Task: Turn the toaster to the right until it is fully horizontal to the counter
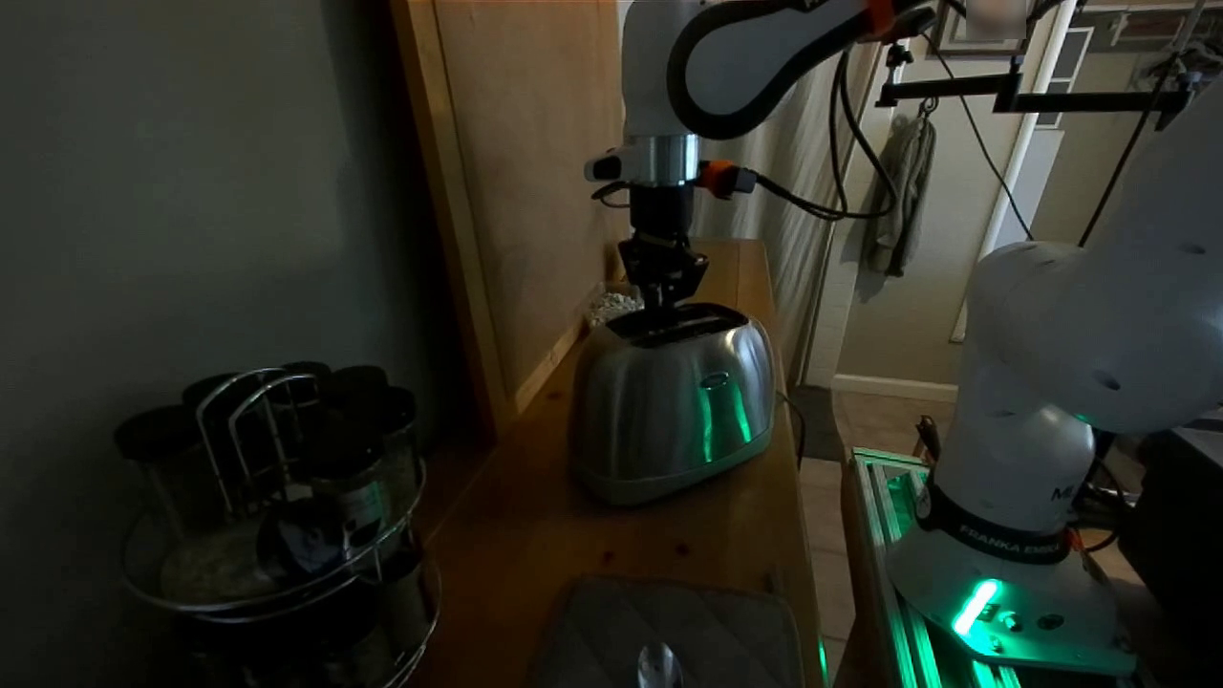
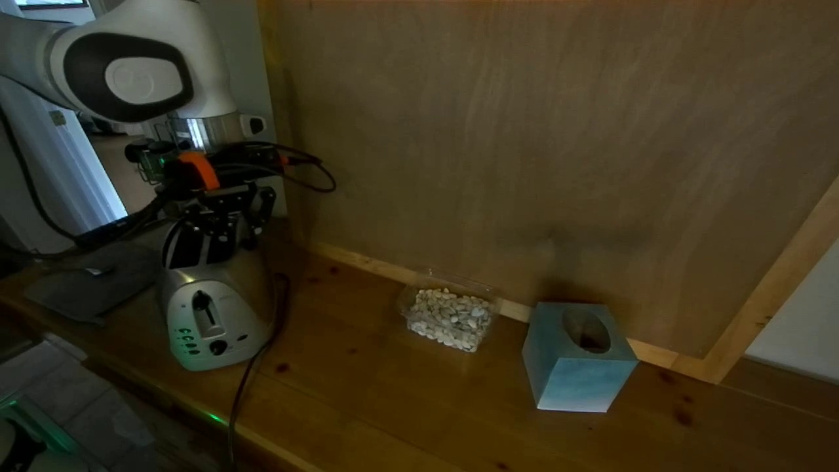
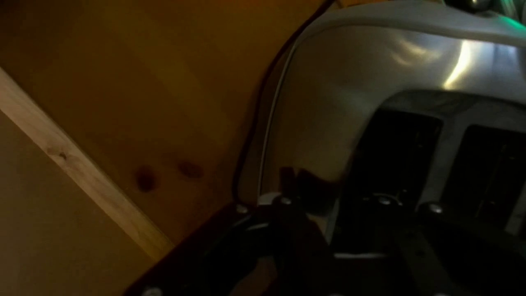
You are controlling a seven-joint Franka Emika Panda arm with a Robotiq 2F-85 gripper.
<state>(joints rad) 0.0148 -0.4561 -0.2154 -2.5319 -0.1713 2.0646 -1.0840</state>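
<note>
In an exterior view, the toaster [image 1: 669,411] stands upright on the counter [image 1: 497,554], its long axis slanting across from near the robot-side edge toward the edge under the wooden panel [image 1: 525,172]. The gripper [image 1: 660,298] points straight down at the slots [image 1: 712,316], so what has to turn lies directly beneath it. In an exterior view, the lever end [image 2: 213,326] faces the robot-side edge, and the gripper is over the opposite, panel-side end; most of the toaster's length therefore reaches from the gripper toward the robot-side edge. The cord [image 2: 244,381] runs over that edge. In the wrist view, the slots run steeply askew to the panel-side edge, more across the counter than along it; lining them up with the long edges looks to be the turn wanted. From one end of that axis, a sideways push should swing the toaster rather than slide it. The gripper is too dark to tell how far apart its jaws stand, or whether they hold anything.
</note>
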